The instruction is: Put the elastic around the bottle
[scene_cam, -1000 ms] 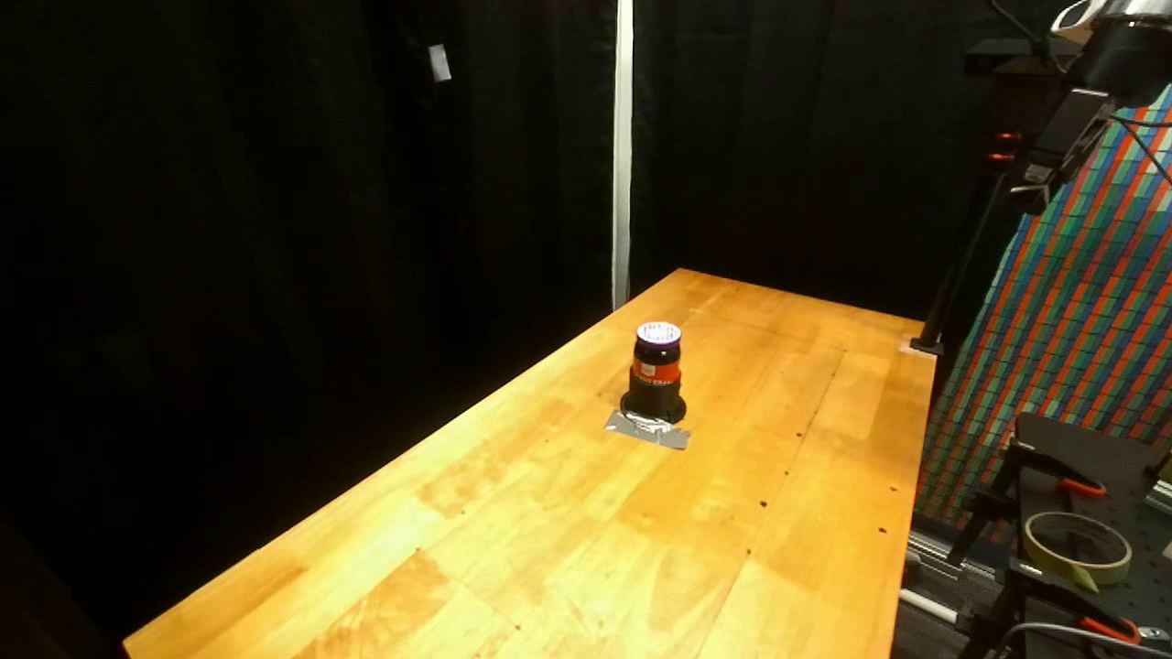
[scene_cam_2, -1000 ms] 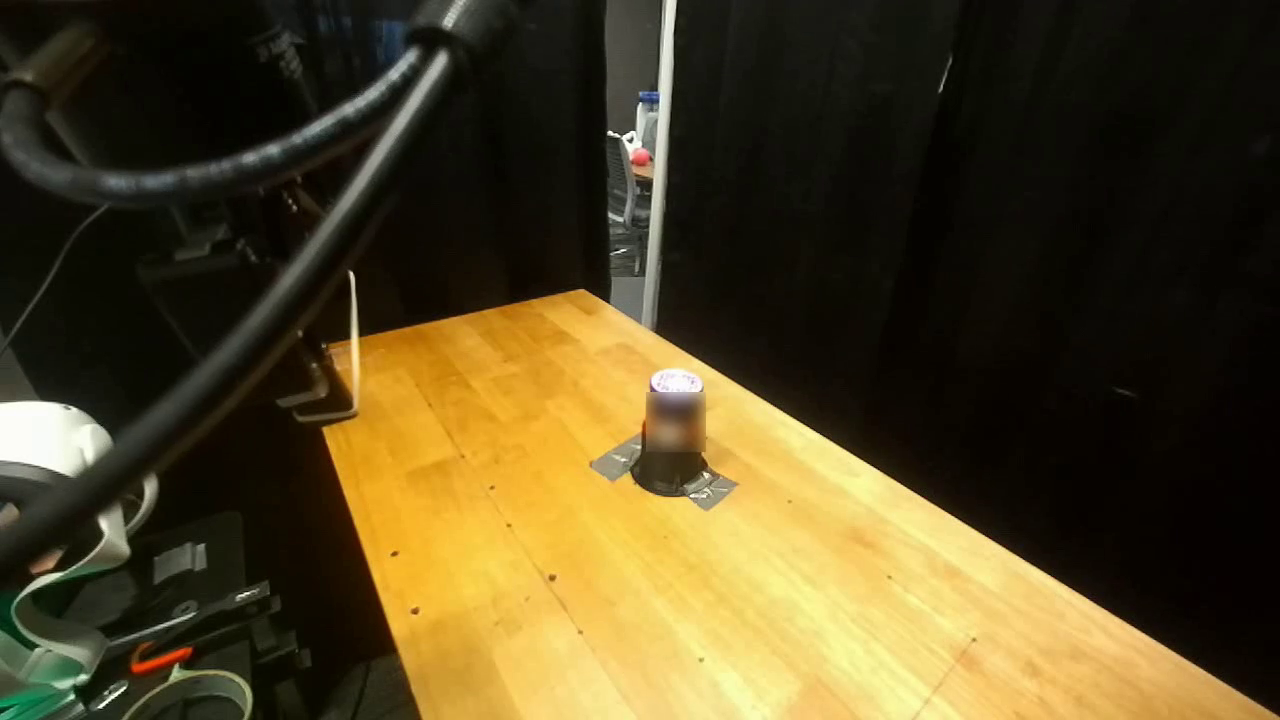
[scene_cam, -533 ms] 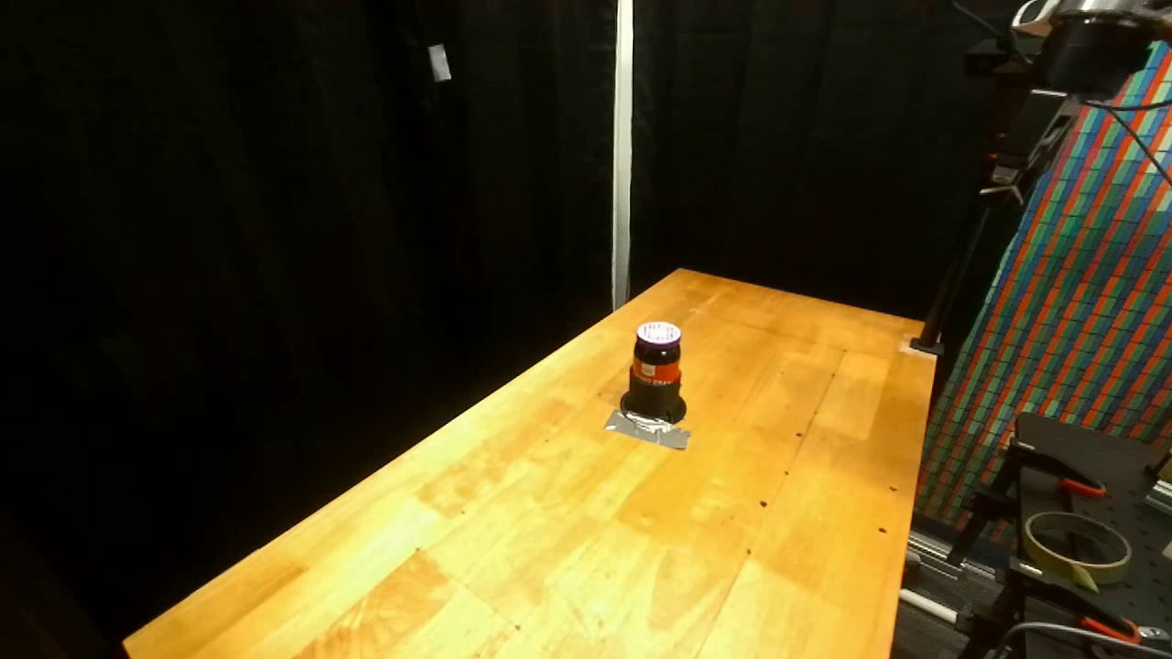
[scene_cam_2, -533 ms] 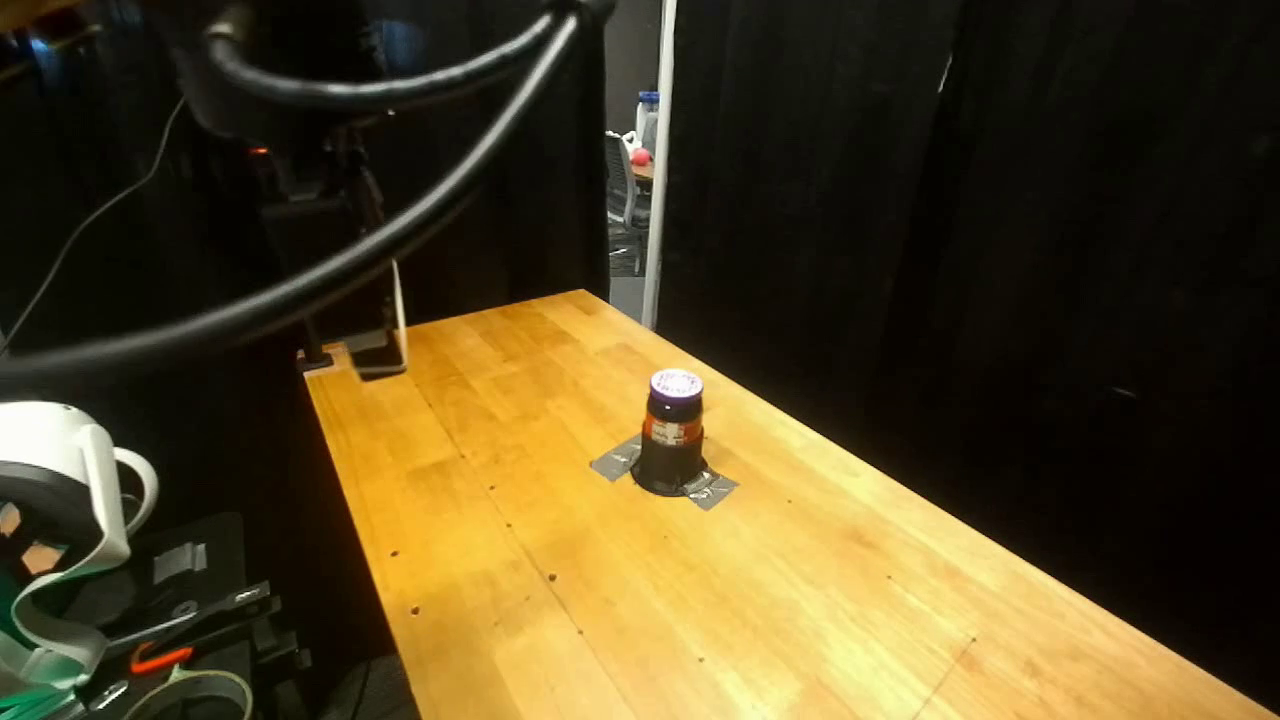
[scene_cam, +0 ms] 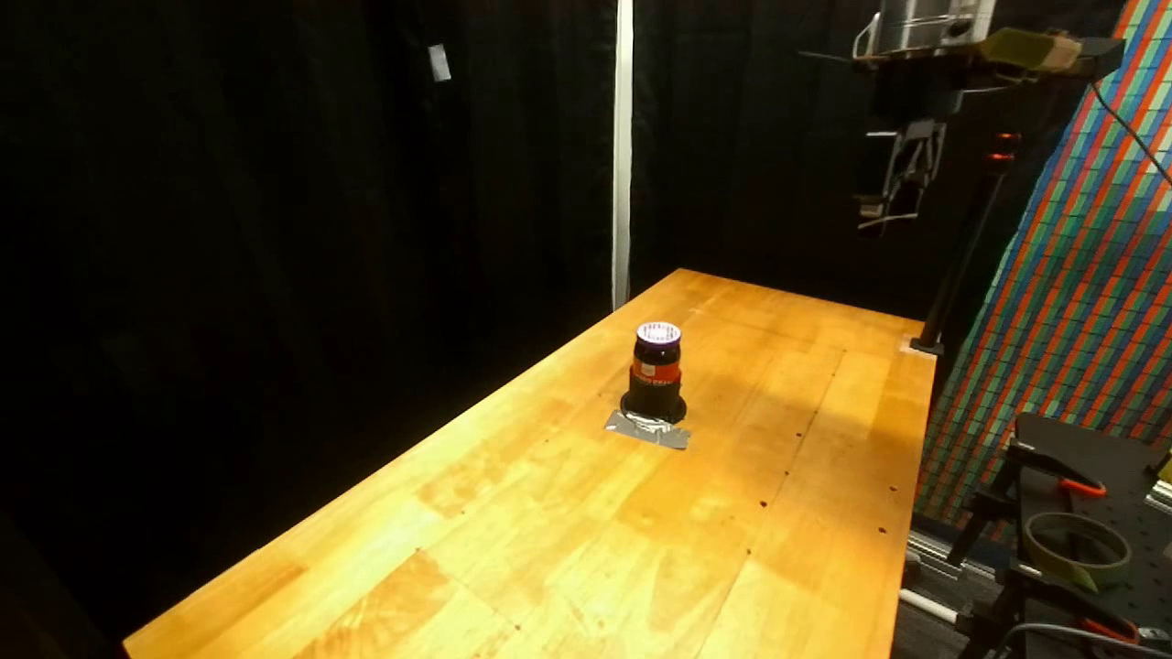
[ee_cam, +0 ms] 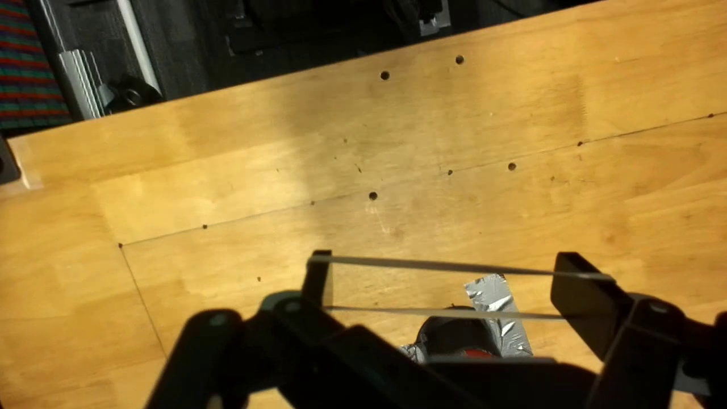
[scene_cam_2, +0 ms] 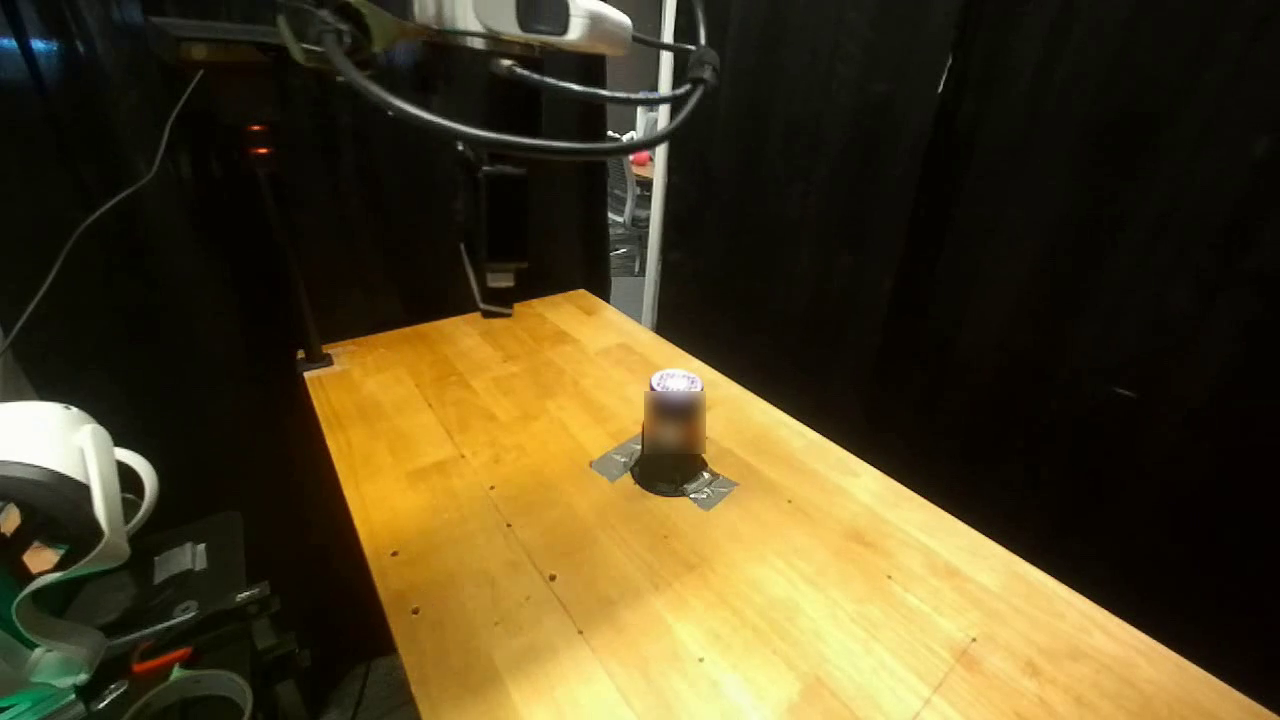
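The bottle point(scene_cam: 657, 371) is small and dark, with a red-orange label and a white-and-purple lid. It stands upright in a black holder point(scene_cam: 652, 405) taped to the table. In an exterior view its lid point(scene_cam_2: 677, 382) is clear but its body is blurred. In the wrist view the holder point(ee_cam: 451, 335) and a bit of red label show; the rest is hidden behind the gripper. My gripper point(ee_cam: 450, 279) is open. The pale elastic point(ee_cam: 437, 265) is stretched in two strands around both fingers. In both exterior views the gripper point(scene_cam: 886, 215) point(scene_cam_2: 495, 298) hangs above the table, apart from the bottle.
The wooden table point(scene_cam: 549, 549) has grey tape point(scene_cam: 648, 430) beside the holder. A thin dark post point(scene_cam: 957, 256) rises at a table corner. A dark side stand point(scene_cam: 1090, 458) with a tape roll point(scene_cam: 1079, 549) stands beside the table. A cable loop point(scene_cam_2: 520, 140) hangs from the arm.
The arm has swung from beyond the table's side edge inward over the table, nearer the bottle, and its gripper has turned. The bottle and holder have not moved.
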{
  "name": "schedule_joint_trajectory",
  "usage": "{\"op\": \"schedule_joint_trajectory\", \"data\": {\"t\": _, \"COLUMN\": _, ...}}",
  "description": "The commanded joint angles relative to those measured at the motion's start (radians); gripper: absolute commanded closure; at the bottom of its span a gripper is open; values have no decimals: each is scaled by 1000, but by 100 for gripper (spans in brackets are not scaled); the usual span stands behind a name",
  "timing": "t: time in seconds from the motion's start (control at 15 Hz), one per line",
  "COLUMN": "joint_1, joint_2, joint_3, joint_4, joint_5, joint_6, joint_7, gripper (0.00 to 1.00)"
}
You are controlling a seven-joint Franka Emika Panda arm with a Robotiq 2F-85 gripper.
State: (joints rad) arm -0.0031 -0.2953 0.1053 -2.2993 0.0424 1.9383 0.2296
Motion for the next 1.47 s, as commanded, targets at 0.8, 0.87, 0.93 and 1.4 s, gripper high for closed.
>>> {"op": "schedule_joint_trajectory", "data": {"t": 0.8, "joint_1": 132, "joint_2": 879, "joint_3": -65, "joint_4": 859, "joint_5": -254, "joint_6": 104, "joint_7": 121, "gripper": 0}}
{"op": "schedule_joint_trajectory", "data": {"t": 0.87, "joint_1": 128, "joint_2": 922, "joint_3": -68, "joint_4": 909, "joint_5": -234, "joint_6": 109, "joint_7": 102, "gripper": 0}}
{"op": "schedule_joint_trajectory", "data": {"t": 0.93, "joint_1": 127, "joint_2": 964, "joint_3": -72, "joint_4": 959, "joint_5": -219, "joint_6": 101, "joint_7": 89, "gripper": 0}}
{"op": "schedule_joint_trajectory", "data": {"t": 1.4, "joint_1": 110, "joint_2": 1190, "joint_3": -84, "joint_4": 1246, "joint_5": -118, "joint_6": -47, "joint_7": 16, "gripper": 0}}
